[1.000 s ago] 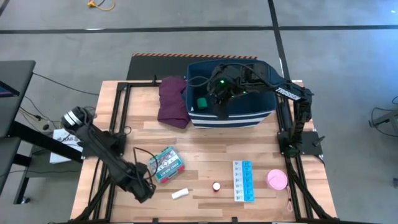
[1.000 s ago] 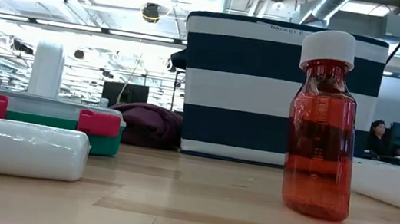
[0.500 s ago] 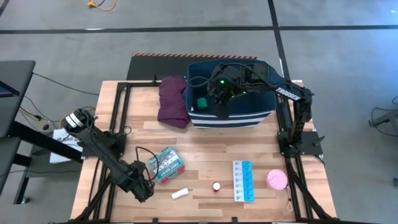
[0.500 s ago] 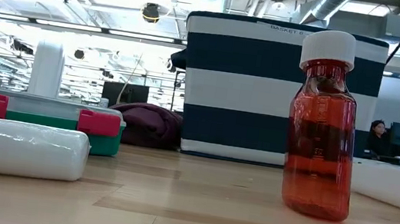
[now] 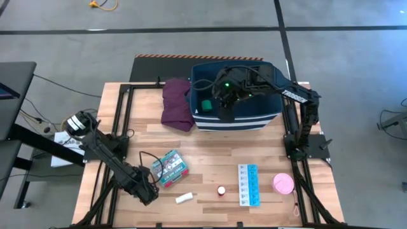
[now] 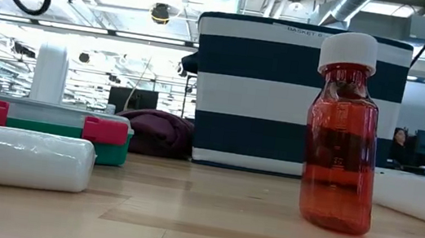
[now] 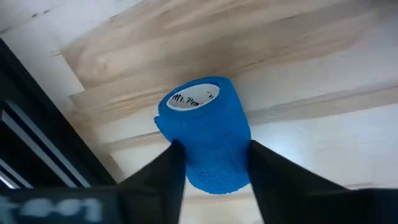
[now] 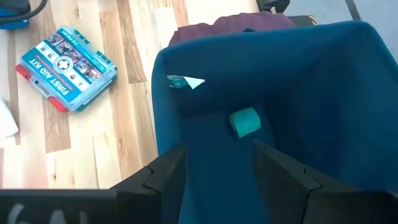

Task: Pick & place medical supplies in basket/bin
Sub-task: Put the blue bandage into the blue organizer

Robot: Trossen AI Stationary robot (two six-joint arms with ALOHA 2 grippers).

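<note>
My left gripper (image 7: 211, 171) has closed on the blue bandage roll (image 7: 205, 134) beside the first-aid kit (image 5: 170, 167), ready to lift; right gripper (image 8: 217, 165), jaws apart, hovers over the bin (image 5: 270, 111).

A navy-blue fabric bin (image 5: 245, 117) with white stripes stands at the table's far edge, a green roll (image 8: 244, 121) lying on its floor. On the wood nearer the front, a first aid kit box (image 5: 170, 168), green and red along its edges, lies flat; beside it are a white stick (image 5: 184, 198), a small red bottle with a white cap (image 6: 343, 132), a blue-white pill strip (image 5: 248, 185) and a pink round roll (image 5: 283, 184). A blue bandage roll (image 7: 205, 134) sits between the left hand's fingers (image 7: 161, 180).
</note>
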